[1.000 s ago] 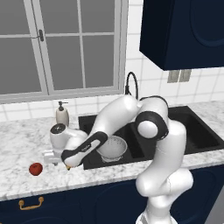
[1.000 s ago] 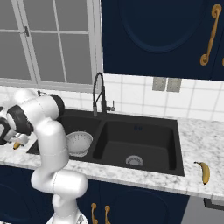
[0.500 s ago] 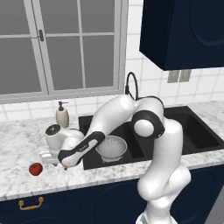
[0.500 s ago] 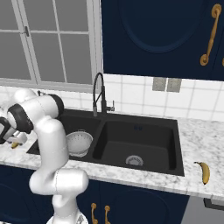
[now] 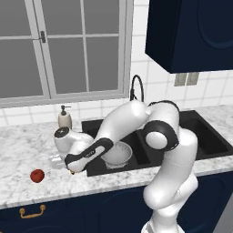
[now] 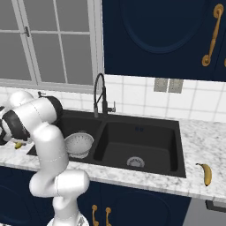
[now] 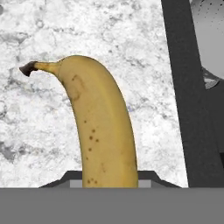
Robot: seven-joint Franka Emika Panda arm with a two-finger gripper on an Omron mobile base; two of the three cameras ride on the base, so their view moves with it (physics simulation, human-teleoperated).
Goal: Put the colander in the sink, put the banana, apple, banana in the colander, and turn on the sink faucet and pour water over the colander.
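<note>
Nearby, end effector closed on banana, colander in sink, apple left.

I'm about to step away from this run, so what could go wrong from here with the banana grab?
1. The gripper is low over the banana at the sink edge; a grip near one end could let it swing or slip.
2. The apple lies close by on the counter; the arm could nudge it.
3. A drop might miss the colander.
</note>
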